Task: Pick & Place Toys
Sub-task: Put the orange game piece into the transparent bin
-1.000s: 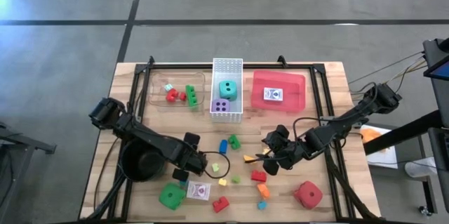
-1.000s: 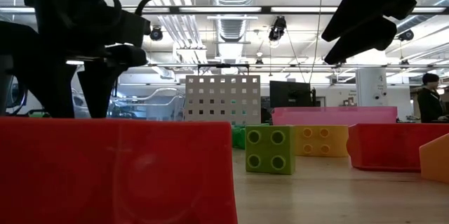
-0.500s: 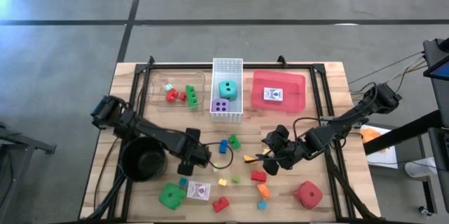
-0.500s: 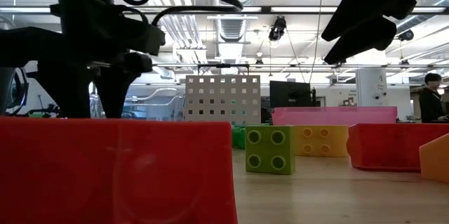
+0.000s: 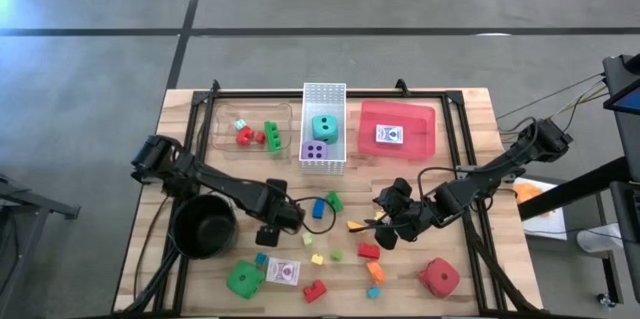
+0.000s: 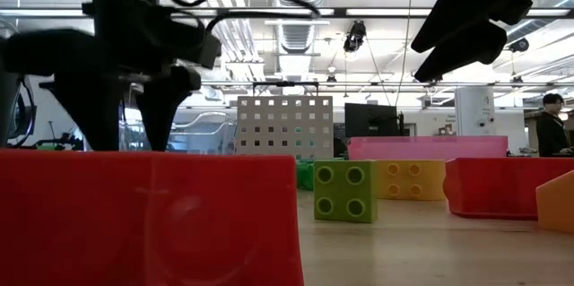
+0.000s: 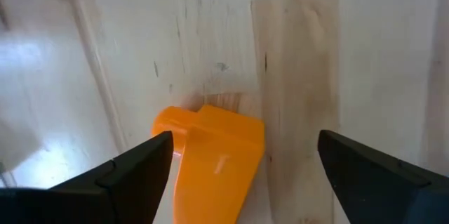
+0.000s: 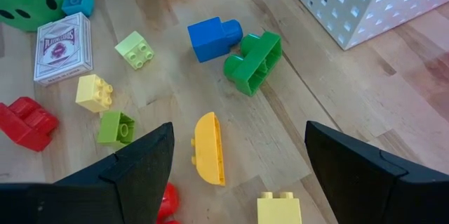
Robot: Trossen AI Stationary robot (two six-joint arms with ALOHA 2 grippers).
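Step in hand: left arm is lining up a pick on a loose brick; nothing is being carried by either arm.
Left gripper (image 7: 245, 143): hanging over the middle of the table (image 5: 470, 119), just beside the black pot (image 5: 205, 227); fingers standing wide apart, holding nothing.
Orange brick (image 7: 210, 150): lying flat on the wood between the left fingers, touching neither one.
Right gripper (image 8: 238, 129): waiting over the scattered bricks right of centre, fingers spread, empty.
Yellow curved piece (image 8: 209, 147): lying on the table between the right fingers, untouched.
Toys already sorted: teal die (image 5: 323, 127) and purple die (image 5: 315, 151) sitting in the white basket (image 5: 324, 87); one card pack (image 5: 390, 136) lying in the red tray (image 5: 420, 119); a few bricks resting in the clear tray (image 5: 225, 129).
Toys left loose: green die (image 5: 244, 280), red die (image 5: 439, 277), second card pack (image 5: 283, 272), blue brick (image 8: 210, 38) touching green brick (image 8: 254, 61), several small bricks near the front edge.
Progress, as judged: well short of half; most of the toys are waiting on the bare wood.
Next move, as judged: left gripper is needing to sink until the fingers are straddling the orange brick squarely, then close on it, lift, and carry it to the clear tray.
Caution, as judged: brick is lying askew to the fingers, so a small wrist turn would be helping the grip.
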